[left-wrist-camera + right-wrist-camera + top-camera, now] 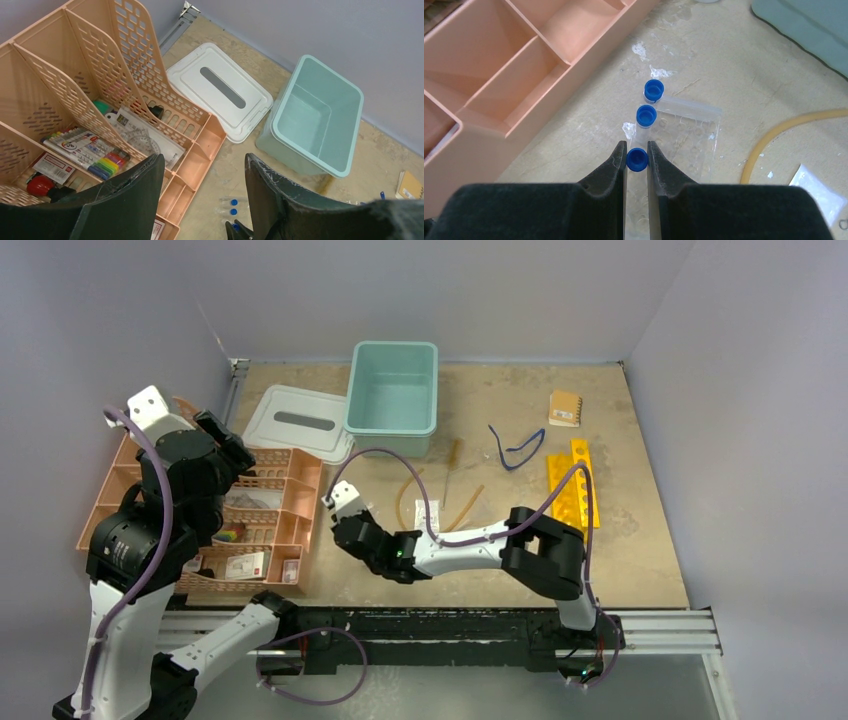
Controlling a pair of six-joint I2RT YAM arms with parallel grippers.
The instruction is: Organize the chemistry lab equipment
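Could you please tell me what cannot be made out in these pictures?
Right wrist view: the held tube is mostly hidden by the right gripper; the white packet is cut by the right edge.
Left wrist view: the notebook is cut by the right edge.
Top view: things in the tray are too small.

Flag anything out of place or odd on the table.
The white plastic lid lies off the teal plastic bin, beside it. Amber rubber tubing sprawls loose on the table. Whitish flecks mark it near the three blue-capped clear tubes; nothing looks broken.
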